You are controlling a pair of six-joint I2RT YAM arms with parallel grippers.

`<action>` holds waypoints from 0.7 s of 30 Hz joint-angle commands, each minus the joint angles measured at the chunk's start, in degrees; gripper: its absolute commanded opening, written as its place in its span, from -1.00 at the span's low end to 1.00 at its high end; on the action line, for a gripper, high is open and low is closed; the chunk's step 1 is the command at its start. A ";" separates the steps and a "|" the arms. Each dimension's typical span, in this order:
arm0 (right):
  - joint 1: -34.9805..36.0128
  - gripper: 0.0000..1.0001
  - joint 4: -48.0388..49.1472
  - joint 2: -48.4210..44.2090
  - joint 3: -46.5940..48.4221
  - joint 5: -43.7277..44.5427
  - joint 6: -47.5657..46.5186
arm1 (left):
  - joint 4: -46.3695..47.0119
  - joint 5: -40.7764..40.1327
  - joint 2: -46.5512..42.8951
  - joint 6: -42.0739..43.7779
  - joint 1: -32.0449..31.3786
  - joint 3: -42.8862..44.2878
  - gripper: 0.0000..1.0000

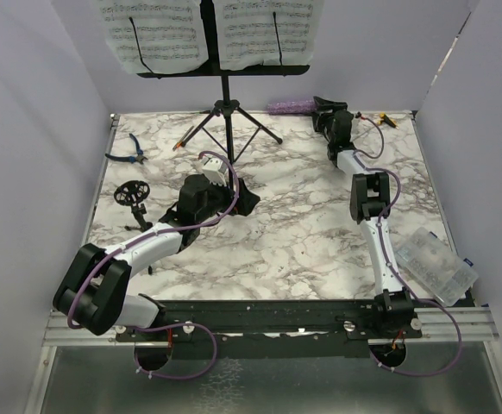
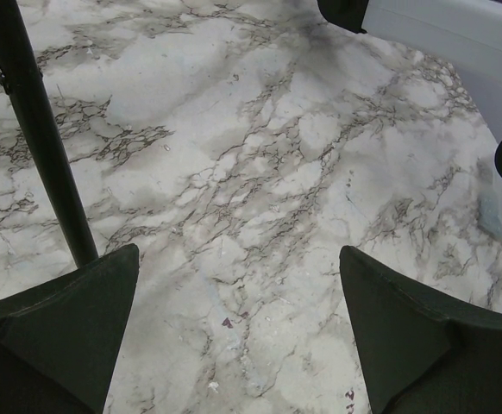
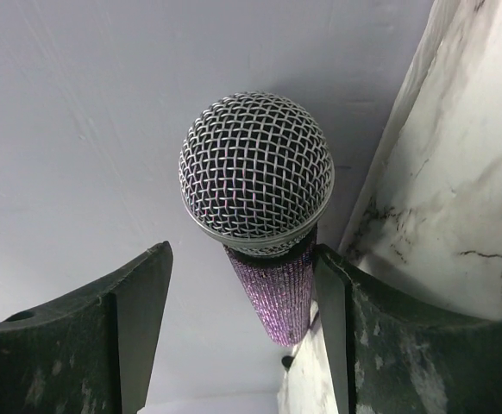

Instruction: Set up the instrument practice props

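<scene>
The tall black music stand (image 1: 226, 95) stands at the back centre, with white sheet-music pages (image 1: 160, 30) on its desk. The purple glitter microphone (image 1: 289, 106) lies along the back wall. My right gripper (image 1: 322, 109) is open around it. In the right wrist view the mesh head (image 3: 256, 164) faces the camera. The purple handle (image 3: 279, 289) rests against the right finger (image 3: 380, 336), and the left finger stands apart. The small black mic stand (image 1: 134, 197) is at the left. My left gripper (image 1: 241, 197) is open and empty over bare marble (image 2: 239, 259), next to a music-stand leg (image 2: 48, 147).
Blue-handled pliers (image 1: 130, 148) lie at the back left. A clear plastic box (image 1: 442, 264) sits at the right edge. A small yellow-handled tool (image 1: 389, 121) lies at the back right. Walls close in the table on three sides.
</scene>
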 commanded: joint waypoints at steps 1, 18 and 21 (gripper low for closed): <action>-0.66 0.41 -1.01 0.26 -3.44 7.98 -0.65 | 0.99 1.09 -0.57 -0.25 0.23 0.46 0.98; -2.09 -0.13 7.68 2.16 1.62 9.66 -10.76 | 0.21 1.03 0.50 0.49 0.32 1.36 0.98; -2.54 -0.37 12.52 -1.48 -4.47 7.05 -13.16 | 0.16 1.03 0.34 0.28 0.32 1.28 0.98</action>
